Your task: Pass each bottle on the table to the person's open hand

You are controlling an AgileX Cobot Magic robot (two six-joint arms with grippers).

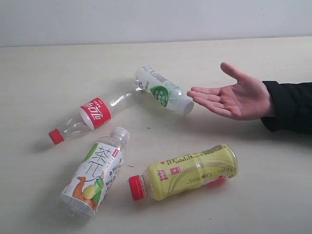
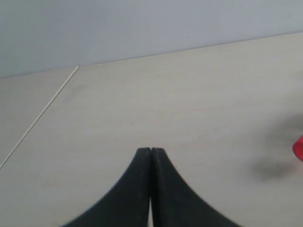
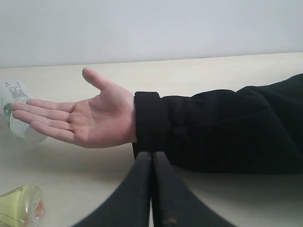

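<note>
Table, bearing four bottles, all lying on their sides; far bottle at centre rear, cap end just beside the fingertips of the person's hand, contact not discernible; hand entering from the right, held above the table; left bottle to the left of the far bottle, base ends close together, cap pointing left; near-left bottle in front of the left bottle, neck towards it; near-right bottle in front of the hand, cap towards the near-left bottle, apart from it.

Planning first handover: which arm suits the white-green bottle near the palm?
Right, probably. The right gripper faces the open hand, white-green bottle at its fingertips; the left gripper sees neither.
</note>
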